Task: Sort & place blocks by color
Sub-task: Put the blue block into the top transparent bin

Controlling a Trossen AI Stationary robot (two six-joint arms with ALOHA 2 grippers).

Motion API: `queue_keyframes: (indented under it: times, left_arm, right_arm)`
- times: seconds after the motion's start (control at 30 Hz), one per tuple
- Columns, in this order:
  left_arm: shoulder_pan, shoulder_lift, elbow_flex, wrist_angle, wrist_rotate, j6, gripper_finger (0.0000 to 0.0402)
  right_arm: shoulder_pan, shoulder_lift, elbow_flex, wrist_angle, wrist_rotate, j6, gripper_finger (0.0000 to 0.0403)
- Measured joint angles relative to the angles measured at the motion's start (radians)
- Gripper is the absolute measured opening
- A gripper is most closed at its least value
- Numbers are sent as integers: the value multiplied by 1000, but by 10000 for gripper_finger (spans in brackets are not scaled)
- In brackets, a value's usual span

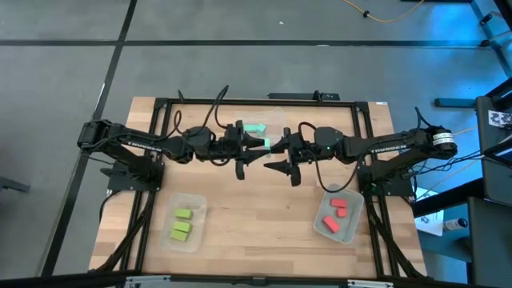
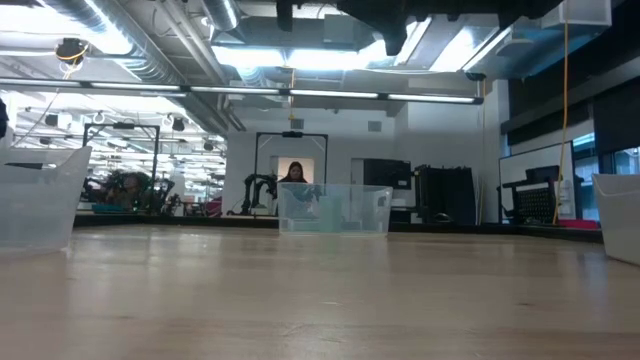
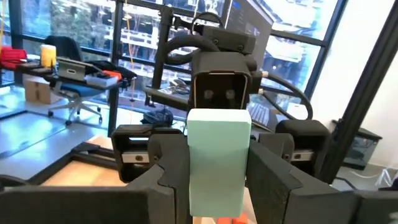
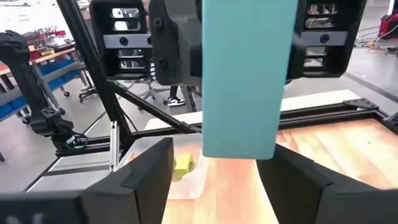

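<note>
While both arms meet above the bench's middle, the left gripper (image 3: 217, 180) clamps a teal block (image 3: 217, 158); the right gripper (image 4: 214, 180) has its jaws spread around that block's other end, contact unclear. Green blocks (image 1: 182, 225) and red blocks (image 1: 336, 213) lie in tubs near the front corners.

Teal block (image 3: 217, 158) upright, clamped between left gripper (image 3: 219, 186) fingers; right gripper (image 3: 219, 93) facing, just behind

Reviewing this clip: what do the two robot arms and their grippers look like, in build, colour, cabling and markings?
Both arms are black and jointed, with light lettering along the links and loose black cables looping over them. The left gripper and right gripper have chunky, angular black fingers. The right arm carries a pale ring-shaped joint near its base. Each stands on a dark base.
</note>
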Motion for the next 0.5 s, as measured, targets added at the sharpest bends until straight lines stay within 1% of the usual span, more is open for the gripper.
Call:
queue_keyframes:
  times: [0.13,0.2,0.33,0.5]
  left_arm:
    - [0,0,0,-21,11,-13,113]
    - [0,3,-1,-44,32,-26,113]
    - [-1,2,-1,-66,50,-46,113]
    - [-1,2,-1,-64,9,-49,113]
  right_arm:
    - [0,0,0,18,4,1,216]
    - [0,-3,0,27,6,0,210]
    - [0,-2,0,32,6,2,206]
    - [-1,-2,0,18,13,-3,206]
